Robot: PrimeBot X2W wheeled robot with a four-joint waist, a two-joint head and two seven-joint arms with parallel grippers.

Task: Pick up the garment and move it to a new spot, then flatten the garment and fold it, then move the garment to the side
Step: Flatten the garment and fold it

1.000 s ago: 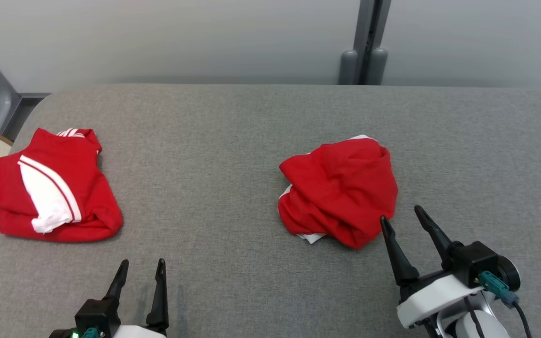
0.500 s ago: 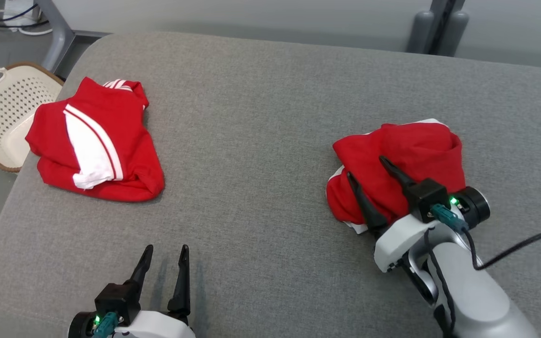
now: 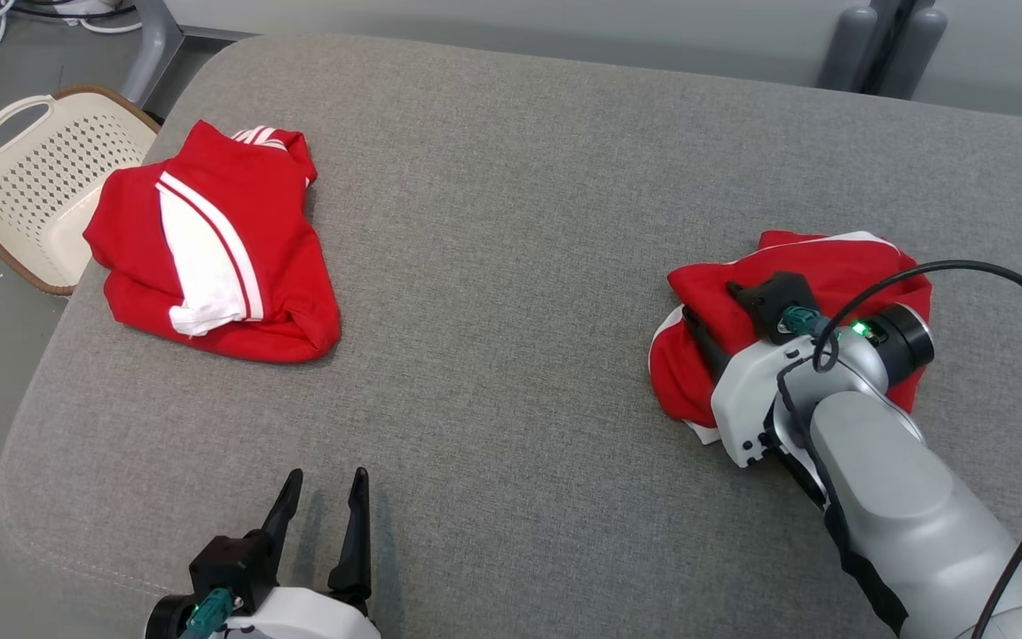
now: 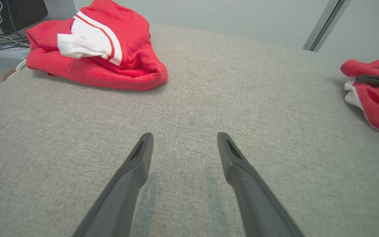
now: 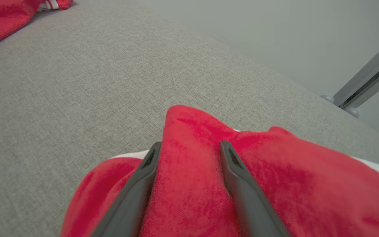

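In the head view, the crumpled red garment [image 3: 830, 266] lies on the right side of the grey fabric-covered table [image 3: 511, 222]. The right gripper [image 3: 711, 300] is pressed into its left part. A second red garment with white stripes [image 3: 209, 257] lies well apart at the far left, near a cream perforated basket [image 3: 23, 169] that is beyond the table edge. The left gripper [image 3: 327, 475] hovers low over bare table, released and holding nothing. In the left wrist view, the left gripper [image 4: 184, 135] has its fingers wide apart above the grey fabric. In the right wrist view, the right gripper [image 5: 188, 144] has its fingers spread, not clenched, with a ridge of the crumpled red garment [image 5: 192, 197] between them.
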